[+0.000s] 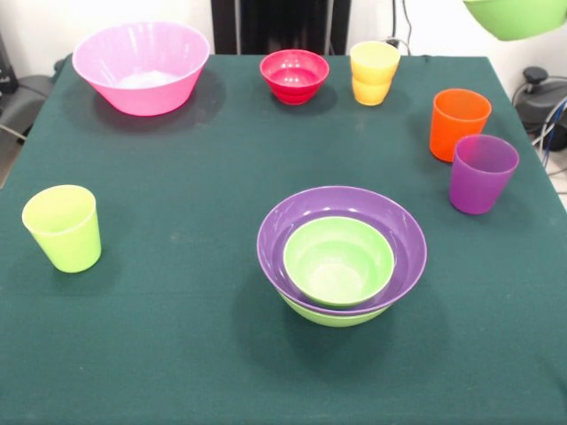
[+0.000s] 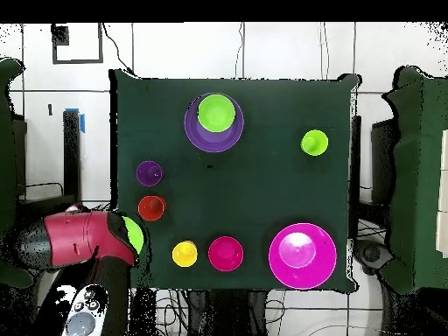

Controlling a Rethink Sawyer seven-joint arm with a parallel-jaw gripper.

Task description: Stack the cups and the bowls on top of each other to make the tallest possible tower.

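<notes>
- Lime cup (image 1: 63,227), at nine o'clock on the table (image 1: 177,354), stands alone, upright and unstacked.
- Pink bowl (image 1: 141,67), at eleven o'clock, sits apart, not yet on the tower.
- Tower (image 1: 341,257), near centre toward six: green bowls nest with the purple bowl (image 1: 390,221), keeping it steady.
- Red bowl (image 1: 294,75) and yellow-orange cup (image 1: 373,73) wait at twelve.
- Orange cup (image 1: 458,123) and purple cup (image 1: 481,173) stand close together at two o'clock.
- A green bowl (image 1: 514,16) hangs at the top right edge, apparently carried by the arm (image 2: 83,241); I cannot tell how the fingers stand.

Small green bowl (image 1: 338,260) nested in purple bowl (image 1: 342,248) (another green bowl (image 1: 335,316) beneath).
</notes>
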